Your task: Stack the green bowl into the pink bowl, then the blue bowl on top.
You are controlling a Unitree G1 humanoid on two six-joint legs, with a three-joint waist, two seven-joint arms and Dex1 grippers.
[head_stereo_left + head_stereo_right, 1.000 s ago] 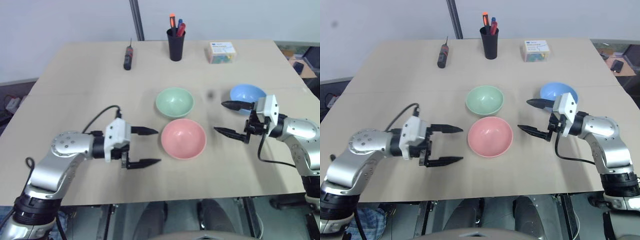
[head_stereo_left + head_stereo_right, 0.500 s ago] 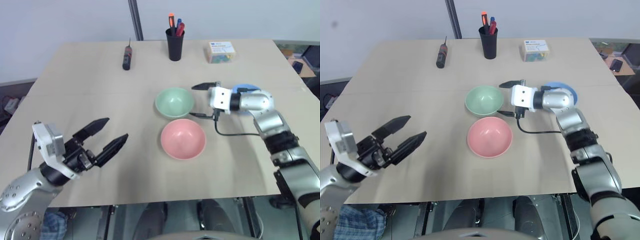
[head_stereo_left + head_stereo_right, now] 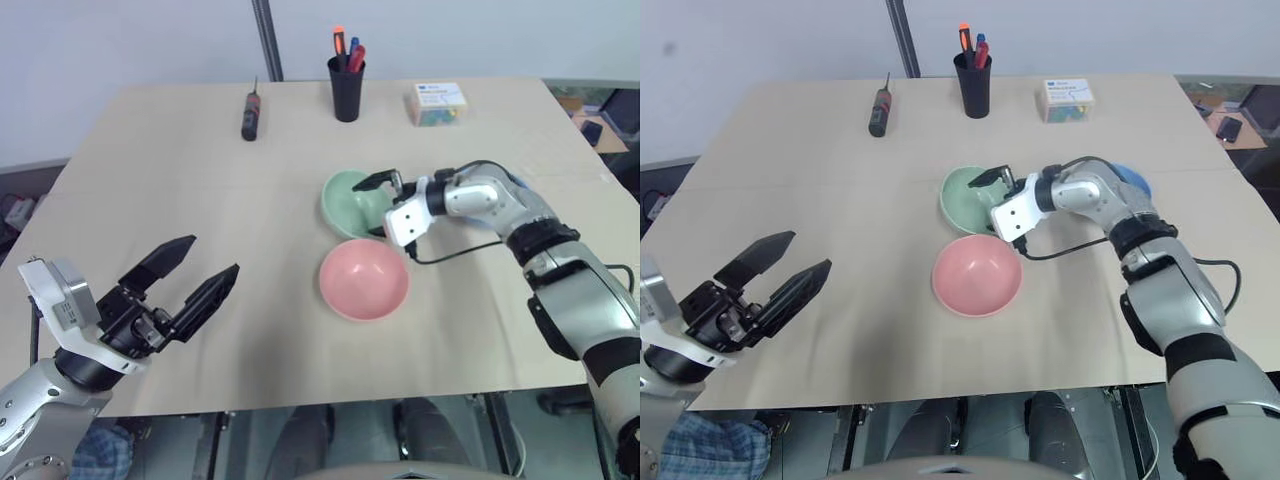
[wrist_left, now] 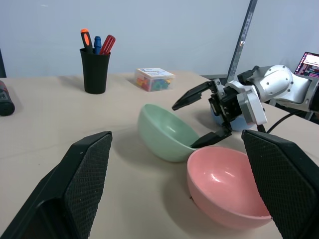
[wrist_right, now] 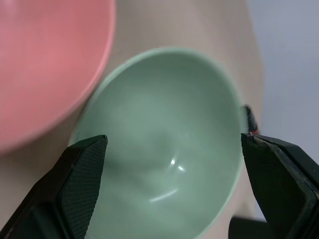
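— Where are we, then?

— First step, I'd say: the right gripper (image 3: pixel 377 208) is at the green bowl (image 3: pixel 346 200), fingers spread wide, one above the rim nearest it and one low beside the wall. Nothing is clamped yet. From the left wrist view the bowl looks tipped up on its side, leaning toward the pink bowl (image 3: pixel 364 278), which sits just in front of it, rims close.

— And the blue bowl (image 3: pixel 1134 180)?

— Mostly hidden behind the right forearm, only a sliver showing; untouched, by the look of it.

— So what does the next move want?

— Close those fingers on the green rim, lift clear, carry it over the pink one and lower it in. The tilt could make it slip.

— The other arm?

— The left gripper (image 3: pixel 182 284) hangs well apart at the near left of the table (image 3: pixel 150 180), fingers open, holding nothing, pointing across toward the bowls.
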